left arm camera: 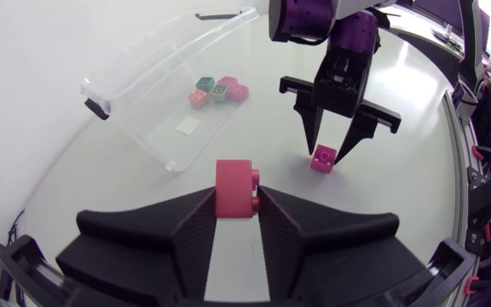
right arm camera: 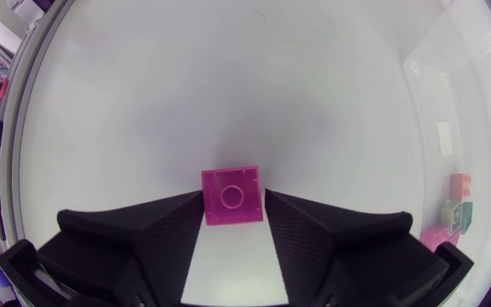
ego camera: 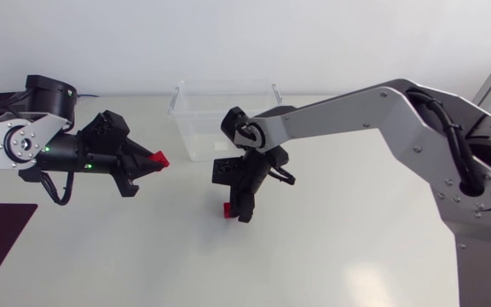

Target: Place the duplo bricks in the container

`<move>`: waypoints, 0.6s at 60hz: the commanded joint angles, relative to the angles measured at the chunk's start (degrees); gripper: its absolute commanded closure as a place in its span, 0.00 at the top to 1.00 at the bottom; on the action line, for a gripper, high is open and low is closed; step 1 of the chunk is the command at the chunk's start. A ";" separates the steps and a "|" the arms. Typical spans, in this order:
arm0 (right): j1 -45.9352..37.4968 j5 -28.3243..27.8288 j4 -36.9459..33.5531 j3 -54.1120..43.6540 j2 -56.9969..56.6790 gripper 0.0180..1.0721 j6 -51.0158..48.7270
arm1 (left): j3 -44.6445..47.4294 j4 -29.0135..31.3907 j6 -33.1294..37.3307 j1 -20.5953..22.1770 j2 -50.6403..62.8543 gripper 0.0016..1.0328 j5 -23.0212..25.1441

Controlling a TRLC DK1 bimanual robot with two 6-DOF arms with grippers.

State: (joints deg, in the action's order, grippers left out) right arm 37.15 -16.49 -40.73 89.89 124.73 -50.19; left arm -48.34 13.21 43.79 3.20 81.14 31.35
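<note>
Right wrist view settles the matter: the magenta brick [right arm camera: 229,189] sits flat on the tabletop squarely between the fingers of the right gripper [right arm camera: 233,210]. That gripper stands spread, one finger on either side of the brick, and as far as I can judge it is not yet pressing it. The brick looks about square from above, so no long axis favours one approach, and the fingers need only close across it. In the head view it lies near the tabletop's middle, just on the near side of the clear container [ego camera: 224,119], which stands toward the far edge. The left gripper [left arm camera: 235,201] is clamped on a red brick [left arm camera: 233,177] at its fingertips, over toward the tabletop's left edge, with the container ahead of it. Several bricks [left arm camera: 218,89] already lie in the container.
</note>
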 commanded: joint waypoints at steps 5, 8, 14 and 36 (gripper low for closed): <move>0.56 -0.30 -1.63 0.82 2.19 0.23 -0.78 | -3.78 -0.29 -1.69 -1.44 -0.81 0.25 2.57; 0.38 -0.91 -1.90 0.20 0.87 0.22 -0.61 | -5.63 -2.05 -4.68 -1.62 -0.37 0.26 3.10; -0.23 -1.26 -1.54 -1.56 -2.56 0.22 0.10 | -9.76 -3.63 -8.37 -1.53 2.09 0.26 3.45; -4.63 -3.46 -1.37 -2.44 -14.34 0.23 5.55 | -25.58 -10.14 -20.15 1.28 16.50 0.27 3.36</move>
State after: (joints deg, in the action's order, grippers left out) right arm 33.39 -19.42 -41.82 87.79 111.87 -46.41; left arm -70.22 3.90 25.98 3.49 93.84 34.26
